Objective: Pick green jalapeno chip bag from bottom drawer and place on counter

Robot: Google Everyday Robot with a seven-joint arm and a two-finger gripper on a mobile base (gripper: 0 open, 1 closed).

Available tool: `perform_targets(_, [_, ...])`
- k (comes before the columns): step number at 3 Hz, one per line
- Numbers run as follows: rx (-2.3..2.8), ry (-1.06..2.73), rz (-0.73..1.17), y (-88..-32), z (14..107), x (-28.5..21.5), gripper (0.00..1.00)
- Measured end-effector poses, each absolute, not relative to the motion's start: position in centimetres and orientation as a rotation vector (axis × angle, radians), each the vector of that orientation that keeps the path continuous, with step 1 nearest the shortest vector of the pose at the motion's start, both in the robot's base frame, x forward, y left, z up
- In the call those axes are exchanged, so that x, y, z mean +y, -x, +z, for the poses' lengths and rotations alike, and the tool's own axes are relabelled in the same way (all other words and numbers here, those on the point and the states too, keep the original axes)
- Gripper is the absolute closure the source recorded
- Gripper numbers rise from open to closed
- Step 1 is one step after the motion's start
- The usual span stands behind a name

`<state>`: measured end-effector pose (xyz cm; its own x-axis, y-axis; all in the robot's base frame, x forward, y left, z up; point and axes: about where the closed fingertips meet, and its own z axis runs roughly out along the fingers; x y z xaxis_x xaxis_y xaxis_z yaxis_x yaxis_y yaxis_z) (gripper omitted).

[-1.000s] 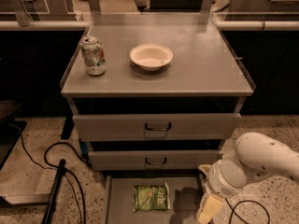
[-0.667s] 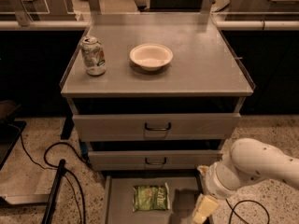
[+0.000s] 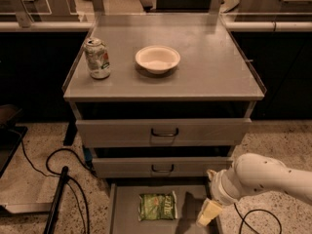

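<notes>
The green jalapeno chip bag [image 3: 157,206] lies flat on the floor of the open bottom drawer [image 3: 126,213], at the lower middle of the camera view. My gripper [image 3: 207,213] hangs at the end of the white arm over the drawer's right side, a little to the right of the bag and apart from it. Two pale fingers show. The counter [image 3: 209,67] is the grey top of the cabinet above.
A green-and-white soda can [image 3: 97,58] stands at the counter's left and a white bowl [image 3: 157,58] sits near its middle. Two handled drawers [image 3: 164,132] are shut above the bottom one. Black cables [image 3: 63,179] lie on the floor at the left.
My arm and gripper have shifted a little to the left, closer to the bag. The bag, can and bowl have not moved.
</notes>
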<state>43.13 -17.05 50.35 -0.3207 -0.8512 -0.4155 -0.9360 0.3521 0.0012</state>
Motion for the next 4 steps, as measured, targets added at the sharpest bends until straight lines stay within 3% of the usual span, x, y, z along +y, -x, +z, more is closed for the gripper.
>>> perform_targets(2, [2.275,1.57,0.355,-42.7,47.5,-16.3,0.0])
perform_targets(4, [2.26,1.536,0.452,-44.0,38.9,-13.8,0.0])
